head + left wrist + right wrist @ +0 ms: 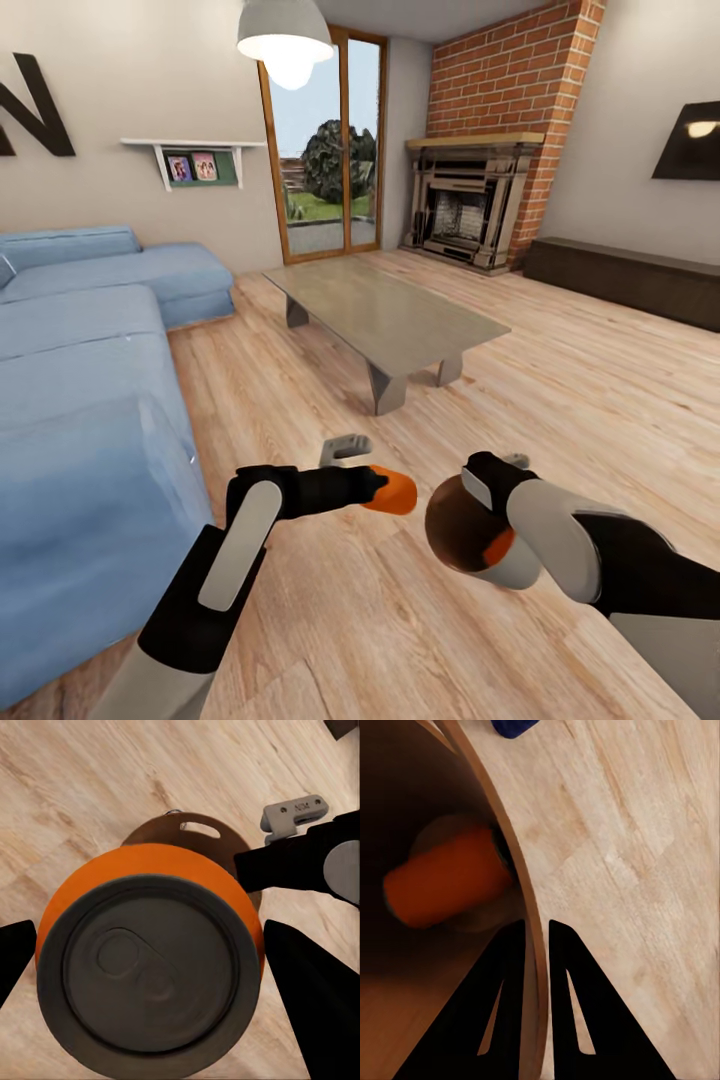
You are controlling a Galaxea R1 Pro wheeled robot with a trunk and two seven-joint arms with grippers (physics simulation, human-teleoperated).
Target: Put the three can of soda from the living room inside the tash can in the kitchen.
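My left gripper (pixel 383 490) is shut on an orange can of soda (pixel 393 492), held above the wooden floor. In the left wrist view the can's grey top (pixel 150 975) sits between the two black fingers (pixel 311 997). Just right of it my right gripper (pixel 487 487) is shut on the rim of the copper-brown tash can (pixel 452 530), which is tilted with its mouth toward the held can. The right wrist view shows the fingers pinching the thin wall (pixel 487 802), one inside and one outside. Another orange can of soda (pixel 450 881) lies inside the bin, glimpsed in the head view too (pixel 499 545).
This is the living room: a blue corner sofa (pixel 90 380) close on the left, the long grey-beige coffee table (pixel 385 315) ahead, a brick fireplace (pixel 470 205) beyond it, and a low dark bench (pixel 630 280) along the right wall. Wooden floor (pixel 560 400) lies between them.
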